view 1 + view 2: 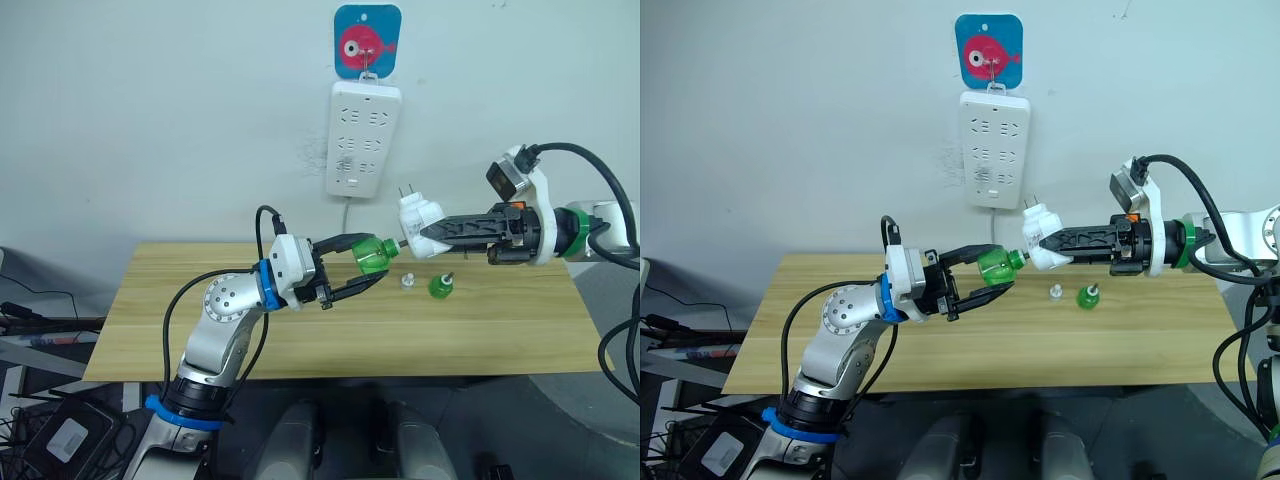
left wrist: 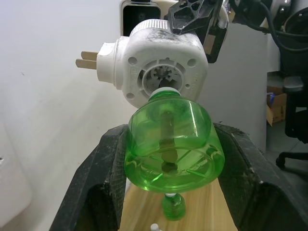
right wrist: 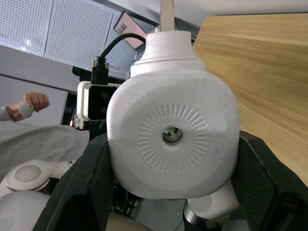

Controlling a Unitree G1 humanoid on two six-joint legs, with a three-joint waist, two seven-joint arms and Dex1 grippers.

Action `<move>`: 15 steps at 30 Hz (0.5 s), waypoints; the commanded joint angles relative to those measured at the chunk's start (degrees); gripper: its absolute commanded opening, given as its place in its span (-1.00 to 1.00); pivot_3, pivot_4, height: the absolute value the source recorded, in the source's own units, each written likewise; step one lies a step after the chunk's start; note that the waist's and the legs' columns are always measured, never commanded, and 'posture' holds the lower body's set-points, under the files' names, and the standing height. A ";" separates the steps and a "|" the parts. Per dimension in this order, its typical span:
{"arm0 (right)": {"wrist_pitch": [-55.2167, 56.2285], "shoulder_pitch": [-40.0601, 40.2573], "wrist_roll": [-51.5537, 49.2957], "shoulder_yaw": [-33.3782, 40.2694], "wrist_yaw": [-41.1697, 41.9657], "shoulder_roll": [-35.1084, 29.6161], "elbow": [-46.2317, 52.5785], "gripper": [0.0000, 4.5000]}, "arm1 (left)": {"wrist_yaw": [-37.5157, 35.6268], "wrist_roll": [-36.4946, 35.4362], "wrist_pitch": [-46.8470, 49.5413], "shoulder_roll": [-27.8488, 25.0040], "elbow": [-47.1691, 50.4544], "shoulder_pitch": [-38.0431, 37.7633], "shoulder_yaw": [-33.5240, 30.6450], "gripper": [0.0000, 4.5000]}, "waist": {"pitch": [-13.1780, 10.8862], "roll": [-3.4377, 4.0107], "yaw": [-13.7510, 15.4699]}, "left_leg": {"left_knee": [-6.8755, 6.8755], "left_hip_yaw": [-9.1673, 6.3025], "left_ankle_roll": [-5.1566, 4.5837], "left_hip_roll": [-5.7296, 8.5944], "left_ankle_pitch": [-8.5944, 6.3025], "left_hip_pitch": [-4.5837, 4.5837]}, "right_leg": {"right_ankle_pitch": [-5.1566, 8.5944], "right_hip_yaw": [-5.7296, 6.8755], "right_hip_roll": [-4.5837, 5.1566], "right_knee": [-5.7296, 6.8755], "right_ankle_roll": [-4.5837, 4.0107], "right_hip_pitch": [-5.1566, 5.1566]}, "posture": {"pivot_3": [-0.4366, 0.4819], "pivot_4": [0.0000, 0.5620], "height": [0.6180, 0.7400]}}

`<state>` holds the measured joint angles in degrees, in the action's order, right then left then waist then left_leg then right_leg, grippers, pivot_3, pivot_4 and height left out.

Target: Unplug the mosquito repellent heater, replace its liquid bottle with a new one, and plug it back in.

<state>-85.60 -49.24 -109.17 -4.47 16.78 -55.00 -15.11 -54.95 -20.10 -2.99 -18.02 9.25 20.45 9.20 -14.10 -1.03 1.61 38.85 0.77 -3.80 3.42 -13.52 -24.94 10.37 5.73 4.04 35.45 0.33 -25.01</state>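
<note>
Above the pale wooden table [image 1: 200, 340], below the white wall-hung power strip [image 1: 362, 138], the left gripper [image 1: 372, 266] is clenched on a clear green plastic liquid bottle [image 1: 375, 255], holding it sideways with its neck aimed at the socket underneath the small white rounded plastic heater [image 1: 420, 217], just beside or touching it, apparently so the bottle can screw in. Just below the strip, unplugged and prongs up, the heater sits clamped in the right gripper [image 1: 425, 232], steadied level for mating. Under it, a small white cap [image 1: 408, 281] and another green bottle [image 1: 441, 286] rest on the table, seemingly set aside.
</note>
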 commanded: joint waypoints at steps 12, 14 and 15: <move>-1.01 0.83 0.03 -0.08 0.71 0.11 1.59 0.31 | 0.91 -0.82 -2.15 0.74 3.50 2.76 -0.53 0.01 | 0.00 0.00 0.00 | 0.00 0.01 -0.01 0.00 0.00 0.00 | 0.00 -0.02 0.00 0.00 0.00 -0.01 | 0.01 -0.27 1.00; -0.78 0.74 0.30 0.07 0.38 0.26 0.87 0.31 | 0.30 -0.74 -2.57 0.43 3.85 2.70 -0.29 0.01 | 0.00 0.00 -0.01 | 0.00 0.01 -0.01 0.00 0.00 0.00 | 0.00 -0.02 0.00 0.00 0.00 -0.01 | 0.00 -0.26 1.00; -0.71 0.64 0.58 0.20 0.23 0.32 0.43 0.31 | 0.17 -0.84 -2.54 0.31 4.10 2.58 -0.23 0.01 | 0.00 0.00 -0.01 | 0.00 0.01 0.00 0.00 0.00 0.00 | 0.00 -0.02 0.00 0.00 0.00 -0.01 | 0.00 -0.26 1.00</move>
<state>-85.55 -48.73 -109.01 -3.94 17.35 -55.00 -15.17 -54.72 -20.02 -3.25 -18.35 9.24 21.29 9.08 -14.09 -1.03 1.60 38.85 0.78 -3.80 3.42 -13.52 -24.94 10.37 5.72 4.04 35.45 0.33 -25.02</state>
